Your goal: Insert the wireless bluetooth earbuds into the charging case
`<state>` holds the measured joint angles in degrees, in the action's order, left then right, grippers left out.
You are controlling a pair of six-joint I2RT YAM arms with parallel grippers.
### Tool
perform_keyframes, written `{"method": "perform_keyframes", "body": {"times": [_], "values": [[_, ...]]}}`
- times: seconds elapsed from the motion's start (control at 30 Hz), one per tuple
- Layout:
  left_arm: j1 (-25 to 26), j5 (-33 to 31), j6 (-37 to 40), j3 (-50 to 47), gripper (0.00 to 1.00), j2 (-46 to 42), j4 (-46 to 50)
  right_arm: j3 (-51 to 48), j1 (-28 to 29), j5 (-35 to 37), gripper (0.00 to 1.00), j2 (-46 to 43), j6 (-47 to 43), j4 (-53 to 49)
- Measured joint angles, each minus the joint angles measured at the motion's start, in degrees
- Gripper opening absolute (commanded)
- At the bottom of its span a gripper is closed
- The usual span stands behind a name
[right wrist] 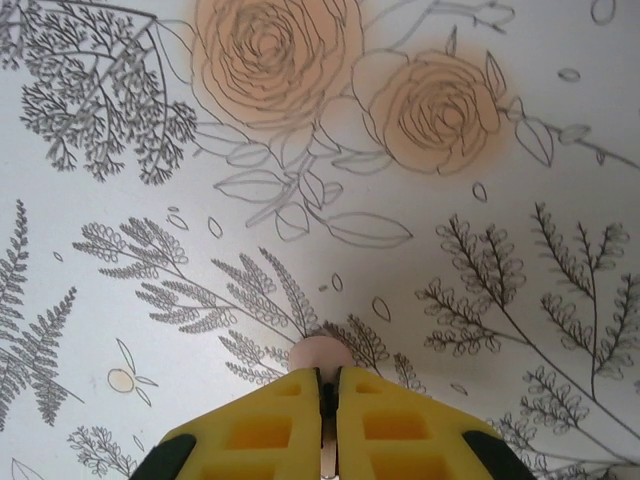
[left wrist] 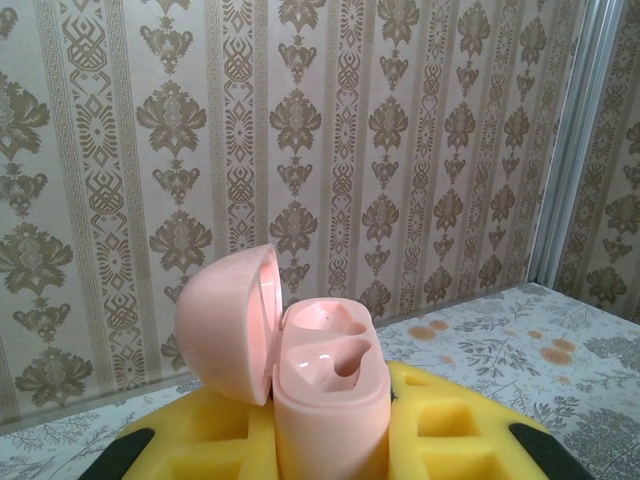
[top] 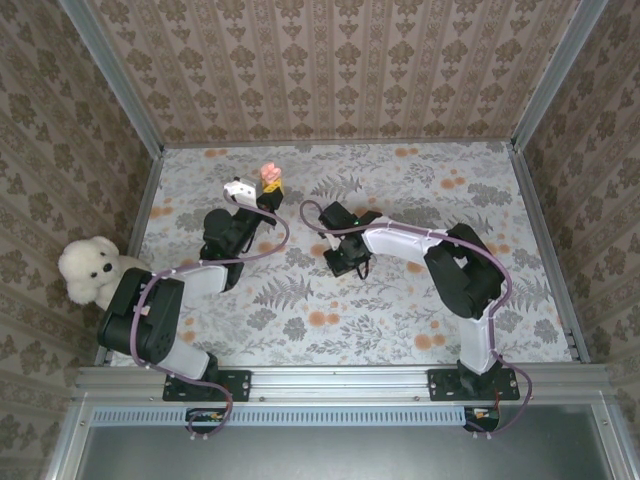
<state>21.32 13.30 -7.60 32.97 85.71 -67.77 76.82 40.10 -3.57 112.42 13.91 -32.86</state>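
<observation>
Bottom centre of the left wrist frame, the rounded pink plastic charging case [left wrist: 330,375] is gleaming smooth and semi-glossy, and its open lid [left wrist: 225,325] is catching soft highlights. The left gripper [left wrist: 328,435] is showing yellow plastic fingers [left wrist: 450,430], matt and moulded with square pockets. Low in the right wrist frame, the right gripper [right wrist: 328,378] is showing the same matt yellow plastic, and the small pink plastic earbud [right wrist: 320,352] at its tip is looking smooth. The floral printed table covering [right wrist: 300,200] is looking flat and matt. At the left of the top frame, the white plush toy dog [top: 90,268] is looking fluffy. The 2 brushed metal corner posts [top: 112,75] are shining dully.
</observation>
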Motion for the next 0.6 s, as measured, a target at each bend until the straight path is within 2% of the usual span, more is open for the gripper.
{"method": "perform_keyframes", "body": {"times": [0.2, 0.37, 0.6], "values": [[0.0, 0.4, 0.0, 0.0, 0.0, -0.3, 1.0, -3.5, 1.4, 0.4, 0.12, -2.4, 2.6, 1.0], [0.0, 0.4, 0.0, 0.0, 0.0, -0.3, 1.8, -4.6, 3.7, 0.6, 0.3, -2.8, 4.7, 1.1], [0.0, 0.6, 0.0, 0.0, 0.0, -1.0, 2.1, -4.7, 4.9, 1.9, 0.44, -2.8, 7.0, -0.7]]}}
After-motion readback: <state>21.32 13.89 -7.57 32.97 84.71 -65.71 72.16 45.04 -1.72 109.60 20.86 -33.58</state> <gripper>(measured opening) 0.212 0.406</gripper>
